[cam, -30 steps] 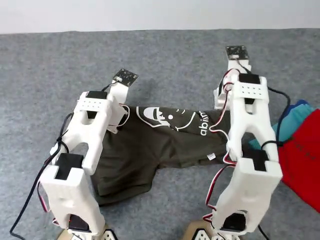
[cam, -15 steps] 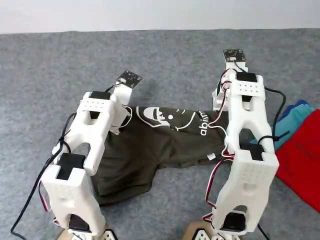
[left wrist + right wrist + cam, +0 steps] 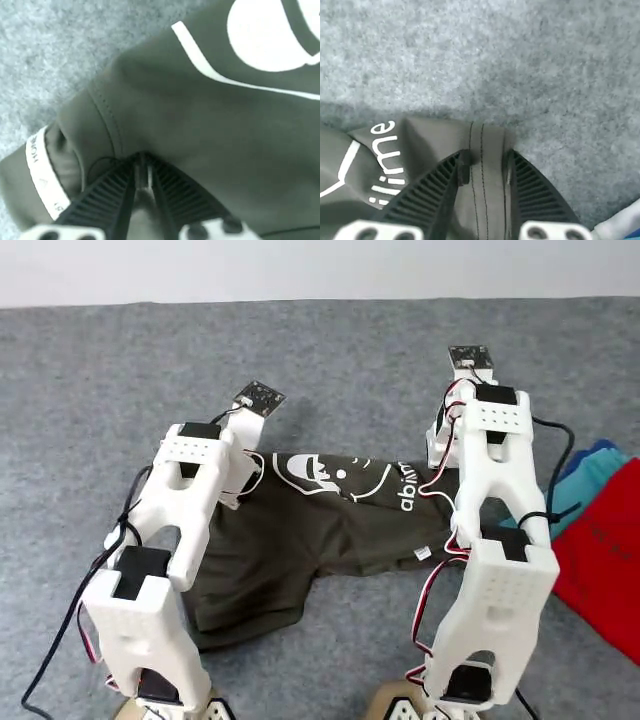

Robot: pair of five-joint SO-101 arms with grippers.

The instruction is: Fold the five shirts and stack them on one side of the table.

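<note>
The gray counter [image 3: 320, 350] fills most of the high view. In the middle lies the dark shirt [image 3: 300, 540], rumpled, with its white print facing up. At the right edge we see a red shirt [image 3: 605, 560] and, peeking out above it, a blue shirt [image 3: 590, 475]. We cannot tell if those two are folded.

The left pincer [image 3: 142, 172] is closed tight on a pinch of the dark shirt near the collar. The right pincer [image 3: 486, 165] is part open around a stitched edge of the same shirt, with the cloth between its jaws but not yet gripped.

We think the task is at an early stage. The dark shirt is not yet folded flat, and we see no neat stack. We count three shirts, not five.
</note>
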